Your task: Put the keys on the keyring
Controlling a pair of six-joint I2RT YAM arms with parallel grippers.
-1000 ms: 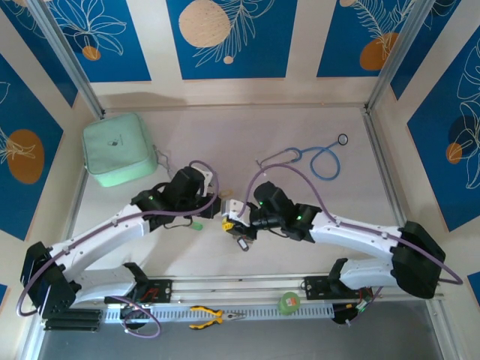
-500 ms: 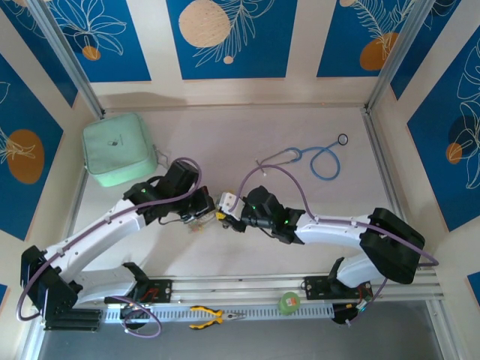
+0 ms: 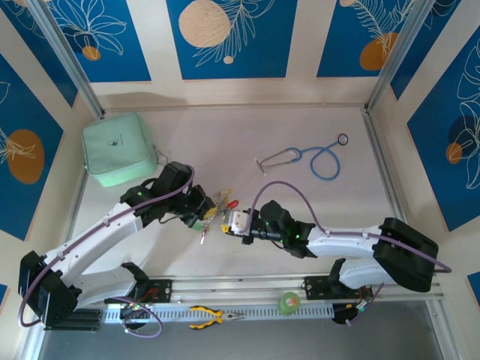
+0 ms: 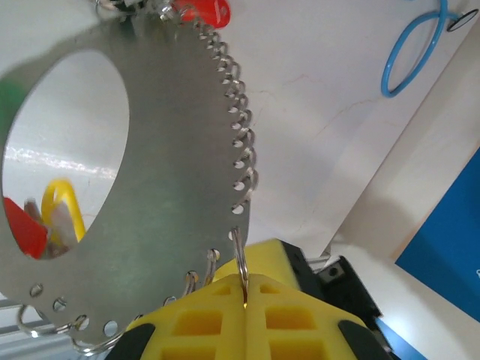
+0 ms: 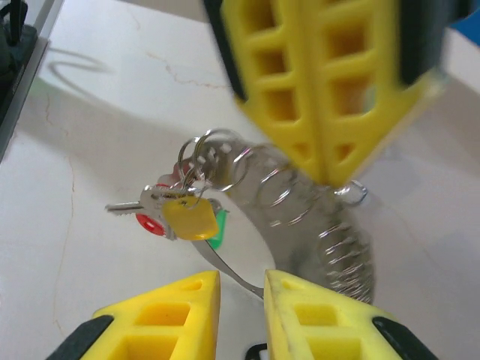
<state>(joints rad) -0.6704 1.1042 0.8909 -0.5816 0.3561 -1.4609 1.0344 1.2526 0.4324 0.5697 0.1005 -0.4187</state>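
The pale table (image 3: 225,127) holds a blue stethoscope (image 3: 324,162) and what looks like a mint-green pouch (image 3: 118,157).

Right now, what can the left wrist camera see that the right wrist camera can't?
Of these two, the left wrist view alone catches the blue stethoscope tube. Both wrist views catch the keys, bunched with yellow, red and green tags, plus the right hand, open. Both share the keyring with its little rings, and the left hand, shut on one of those rings.
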